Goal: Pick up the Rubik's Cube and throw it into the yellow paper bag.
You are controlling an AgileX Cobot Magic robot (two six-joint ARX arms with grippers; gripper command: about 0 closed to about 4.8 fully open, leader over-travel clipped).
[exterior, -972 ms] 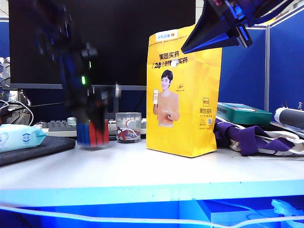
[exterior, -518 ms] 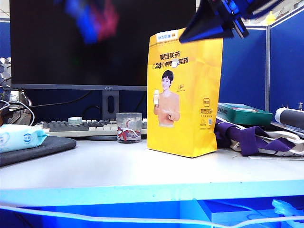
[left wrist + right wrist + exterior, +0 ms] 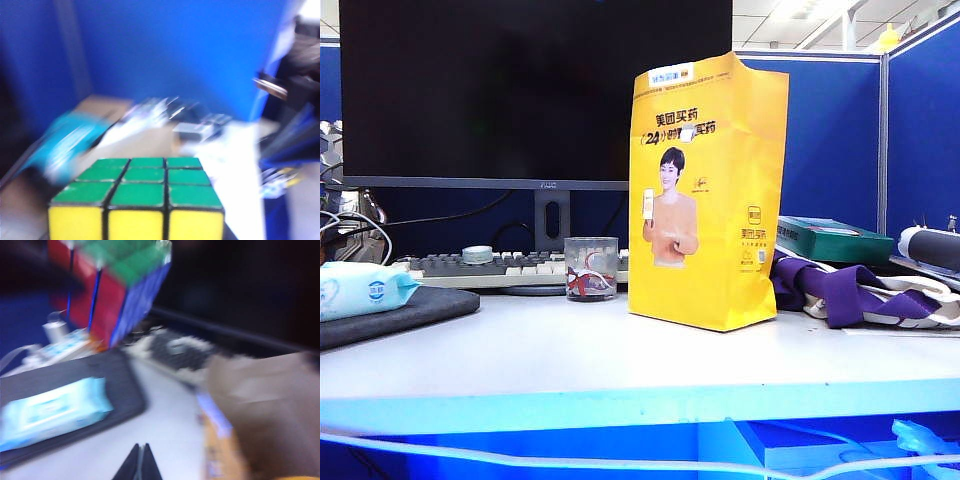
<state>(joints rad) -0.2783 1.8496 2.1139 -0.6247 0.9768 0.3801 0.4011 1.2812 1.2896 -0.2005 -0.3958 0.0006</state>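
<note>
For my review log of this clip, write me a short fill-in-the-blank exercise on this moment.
1. In the left wrist view, the left end effector carries the Rubik's Cube, whose top face is ____.
2. The right end effector has its fingers ____.
3. The yellow paper bag stands ____ on the table.
4. Left of the bag sits a clear glass ____.

Missing words: green; shut; upright; cup

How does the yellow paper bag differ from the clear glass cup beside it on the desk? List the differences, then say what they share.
1. The yellow paper bag stands far taller than the glass cup.
2. The bag is opaque bright yellow; the cup is see-through.
3. The bag carries a printed woman and black text; the cup shows only red-and-white contents or markings, too small to tell which.
Both stand upright on the white desk, slightly apart.
</note>
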